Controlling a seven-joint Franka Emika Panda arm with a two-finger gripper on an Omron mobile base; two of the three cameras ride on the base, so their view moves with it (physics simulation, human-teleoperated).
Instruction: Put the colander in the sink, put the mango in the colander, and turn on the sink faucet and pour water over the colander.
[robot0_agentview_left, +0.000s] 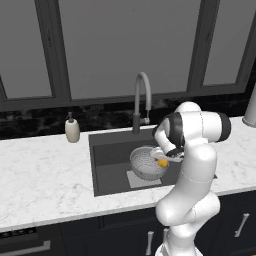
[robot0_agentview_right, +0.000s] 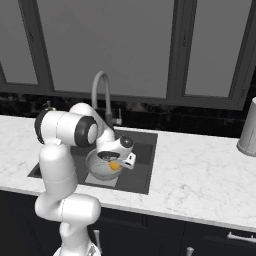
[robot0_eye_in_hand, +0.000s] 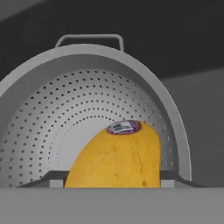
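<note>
The silvery, hole-dotted colander (robot0_agentview_left: 141, 163) (robot0_agentview_right: 99, 169) sits in the dark grey sink (robot0_agentview_left: 107, 145) (robot0_agentview_right: 142, 150), on the lighter square of its floor. My gripper (robot0_agentview_left: 164, 160) (robot0_agentview_right: 116, 163) hangs at the colander's right rim, shut on the orange-yellow mango (robot0_agentview_left: 163, 163) (robot0_agentview_right: 114, 166). In the hand view the mango (robot0_eye_in_hand: 118, 159) with its small sticker stands between my fingertips (robot0_eye_in_hand: 49, 178), with the colander's perforated bowl (robot0_eye_in_hand: 65, 109) right behind it. The grey gooseneck sink faucet (robot0_agentview_left: 141, 95) (robot0_agentview_right: 102, 95) rises behind the basin; no water shows.
A cream soap bottle (robot0_agentview_left: 72, 130) stands on the marble counter left of the sink. A grey cylinder (robot0_agentview_left: 250, 110) (robot0_agentview_right: 247, 132) stands at the far right. Windows and a dark backsplash run behind the counter.
</note>
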